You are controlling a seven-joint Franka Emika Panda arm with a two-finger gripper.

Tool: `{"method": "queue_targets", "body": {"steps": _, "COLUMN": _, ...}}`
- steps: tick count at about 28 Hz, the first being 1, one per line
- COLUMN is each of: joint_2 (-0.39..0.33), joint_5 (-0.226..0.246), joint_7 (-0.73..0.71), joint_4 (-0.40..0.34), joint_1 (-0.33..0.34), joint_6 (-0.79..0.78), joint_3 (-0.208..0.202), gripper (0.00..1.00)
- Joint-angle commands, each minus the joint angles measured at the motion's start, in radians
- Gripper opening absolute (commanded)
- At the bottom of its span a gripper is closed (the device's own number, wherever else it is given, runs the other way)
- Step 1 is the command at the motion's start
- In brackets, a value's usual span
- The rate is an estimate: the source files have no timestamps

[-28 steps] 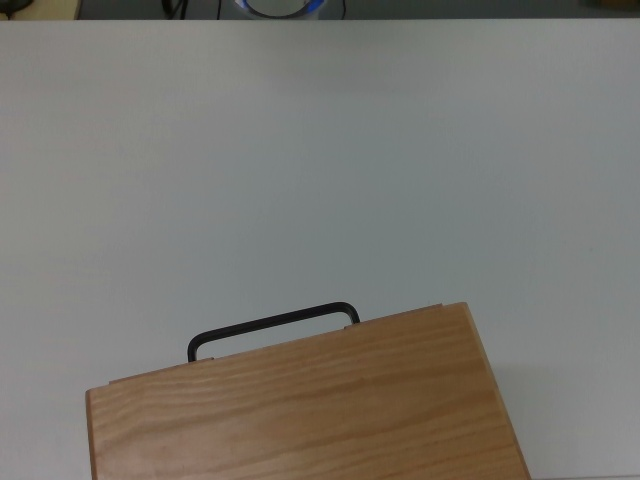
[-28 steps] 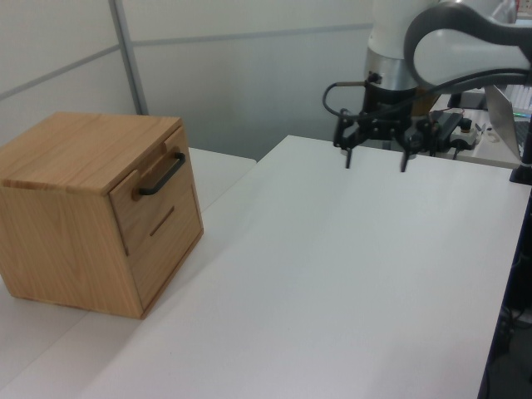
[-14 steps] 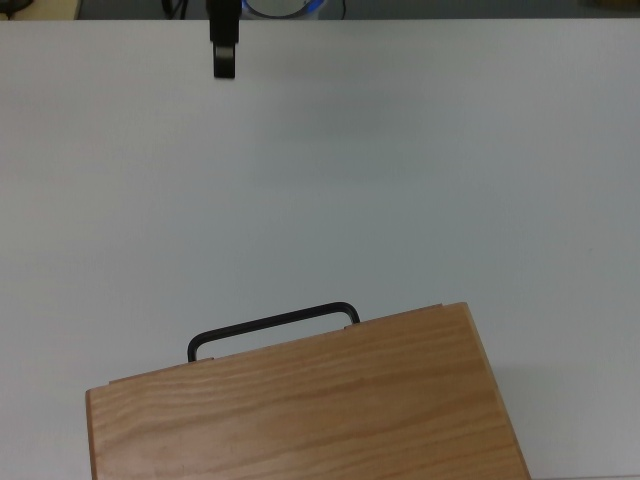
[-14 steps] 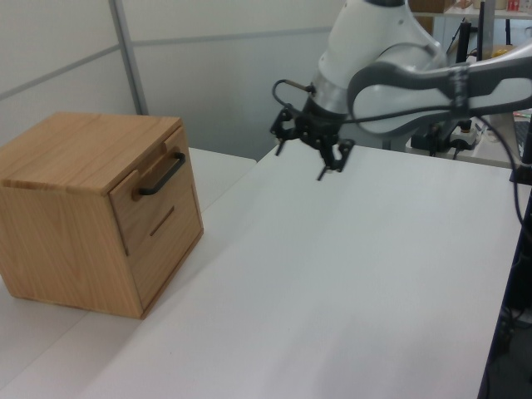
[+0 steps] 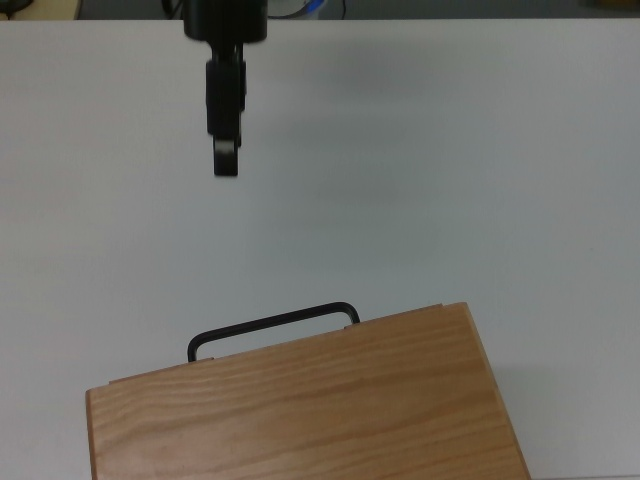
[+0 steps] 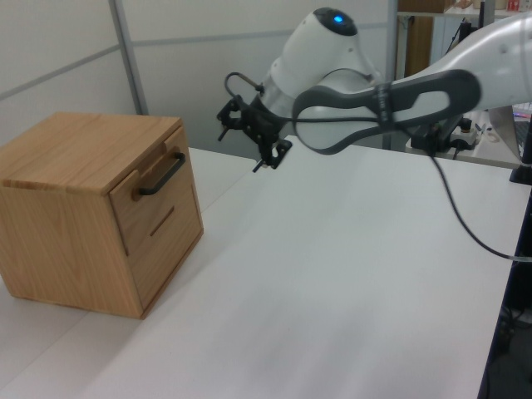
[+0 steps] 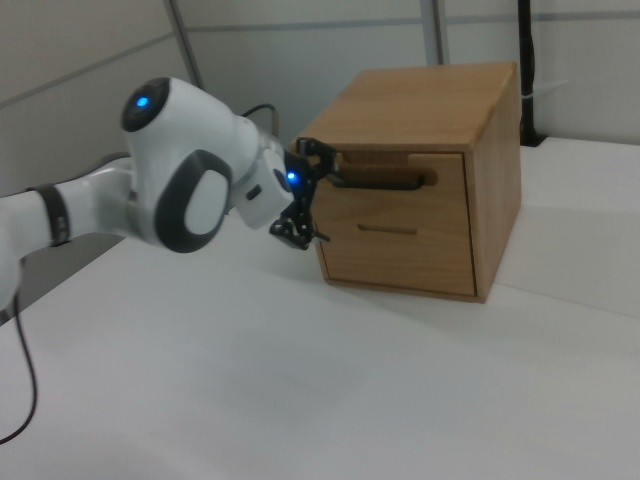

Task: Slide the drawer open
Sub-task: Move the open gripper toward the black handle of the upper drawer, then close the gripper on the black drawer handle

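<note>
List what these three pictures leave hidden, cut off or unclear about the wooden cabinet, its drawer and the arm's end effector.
- Top view: the cabinet is cut off by the bottom edge; its top slab hides the drawer front, so only the handle shows.
- Top view: the end effector is seen end on, one finger hiding the other.
- Right view: the end effector overlaps the handle's end, so any gap between them is unclear.
- All views: the drawer's inside is hidden.
</note>
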Motion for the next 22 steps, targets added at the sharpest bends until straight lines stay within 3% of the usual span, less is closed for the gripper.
{"method": "queue_targets", "body": {"steps": 1, "joint_2": 0.17, "joint_5": 0.012, "joint_7": 0.012, "joint_4": 0.163, "joint_1": -0.001, "joint_6": 0.06, "joint_3": 0.033, "gripper": 1.0}}
{"method": "queue_targets", "body": {"steps": 3, "joint_2": 0.231, "joint_5": 0.009, "joint_7": 0.003, "joint_4": 0.217, "joint_1": -0.006, "joint_6": 0.092, "joint_3": 0.054, "gripper": 1.0}}
{"method": "queue_targets", "body": {"steps": 8, "joint_2": 0.327, "joint_5": 0.006, "joint_7": -0.002, "joint_4": 0.301, "joint_1": -0.004, "joint_6": 0.158, "joint_3": 0.064, "gripper": 1.0}}
{"method": "queue_targets", "body": {"steps": 16, "joint_2": 0.417, "joint_5": 0.004, "joint_7": -0.031, "joint_4": 0.373, "joint_1": 0.005, "joint_6": 0.22, "joint_3": 0.071, "gripper": 1.0}}
{"method": "queue_targets", "body": {"steps": 21, "joint_2": 0.427, "joint_5": 0.004, "joint_7": -0.068, "joint_4": 0.381, "joint_1": 0.007, "joint_6": 0.226, "joint_3": 0.087, "gripper": 0.81}}
{"method": "queue_targets", "body": {"steps": 22, "joint_2": 0.427, "joint_5": 0.004, "joint_7": -0.068, "joint_4": 0.381, "joint_1": 0.007, "joint_6": 0.226, "joint_3": 0.087, "gripper": 0.73}}
